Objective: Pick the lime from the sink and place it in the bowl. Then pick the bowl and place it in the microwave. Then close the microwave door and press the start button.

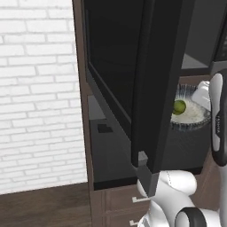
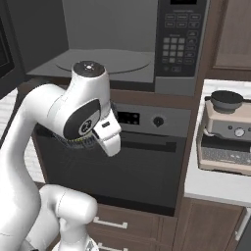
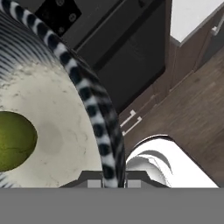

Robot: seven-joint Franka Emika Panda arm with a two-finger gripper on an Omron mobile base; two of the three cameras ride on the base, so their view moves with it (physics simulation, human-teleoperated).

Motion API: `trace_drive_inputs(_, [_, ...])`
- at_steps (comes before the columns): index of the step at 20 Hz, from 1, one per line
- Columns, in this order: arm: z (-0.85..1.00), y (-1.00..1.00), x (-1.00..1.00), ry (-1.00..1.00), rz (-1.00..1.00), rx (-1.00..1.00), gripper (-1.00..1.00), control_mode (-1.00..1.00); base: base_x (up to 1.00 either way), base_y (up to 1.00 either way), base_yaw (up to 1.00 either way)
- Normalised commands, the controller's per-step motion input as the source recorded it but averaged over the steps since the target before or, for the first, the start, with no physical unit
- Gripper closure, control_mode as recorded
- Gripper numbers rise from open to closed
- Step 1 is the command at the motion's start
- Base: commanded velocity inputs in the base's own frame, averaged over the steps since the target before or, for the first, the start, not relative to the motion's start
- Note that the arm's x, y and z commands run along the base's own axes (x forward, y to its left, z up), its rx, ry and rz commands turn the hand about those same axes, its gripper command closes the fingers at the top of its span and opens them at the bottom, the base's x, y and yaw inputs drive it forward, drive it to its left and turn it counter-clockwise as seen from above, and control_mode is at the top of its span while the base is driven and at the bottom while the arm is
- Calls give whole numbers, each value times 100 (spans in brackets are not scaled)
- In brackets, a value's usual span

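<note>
The yellow-green lime (image 3: pixel 13 140) lies inside the bowl (image 3: pixel 57 118), a wide pale dish with a dark-and-white streaked rim. My gripper (image 3: pixel 113 181) is shut on that rim, one finger on each side of it. In the left base view the bowl (image 1: pixel 193 119) with the lime (image 1: pixel 179 106) hangs past the open microwave door (image 1: pixel 133 66), with the gripper (image 1: pixel 199 101) on the bowl's right rim. The microwave (image 2: pixel 105 61) stands open above and ahead, its turntable bare and its button panel (image 2: pixel 179 34) to the right. The sink is out of view.
A grey oven (image 2: pixel 127 162) with a knob and display sits directly under the microwave, with drawers (image 2: pixel 122 223) below it. A coffee machine (image 2: pixel 228 130) stands on the white counter (image 2: pixel 215 188) to the right. A white brick wall (image 1: pixel 40 88) is on the left.
</note>
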Motion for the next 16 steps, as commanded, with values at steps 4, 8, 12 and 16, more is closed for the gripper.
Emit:
trace_drive_inputs(4, [82,44,27,-6,-4,0,100,-100,0,0,0])
trace_drive_inputs(8, [64,42,37,-10,-3,4,100,-100,0,0,0])
trace_drive_inputs(12, [39,24,36,-15,-6,4,100,-100,0,0,0])
trace_drive_inputs(16, [28,13,33,-13,-12,5,100,-100,0,0,0])
